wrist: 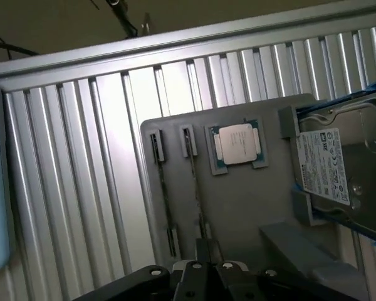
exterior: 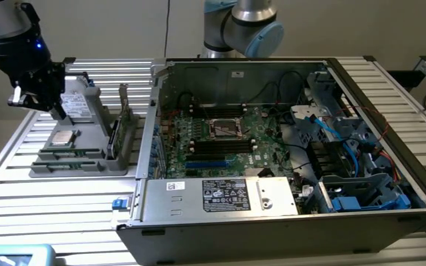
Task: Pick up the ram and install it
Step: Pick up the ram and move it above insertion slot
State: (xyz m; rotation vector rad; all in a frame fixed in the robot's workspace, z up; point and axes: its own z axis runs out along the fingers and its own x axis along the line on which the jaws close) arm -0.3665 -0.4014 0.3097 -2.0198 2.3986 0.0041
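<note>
A slatted aluminium counter (exterior: 50, 199) carries a grey tray (exterior: 87, 136) on the exterior view's left and an open computer case (exterior: 272, 233) on its right. White labels sit on the hard drive (wrist: 329, 166) and on the case's power supply (exterior: 224, 195), but their print is too small to read. The arm hangs straight down over the tray's far end, with the gripper (exterior: 56, 111) fingers (wrist: 202, 251) pressed together. The ram (exterior: 71, 152) stands on edge in a tray slot beside the processor (exterior: 62, 138), nearer than the fingers and apart from them.
</note>
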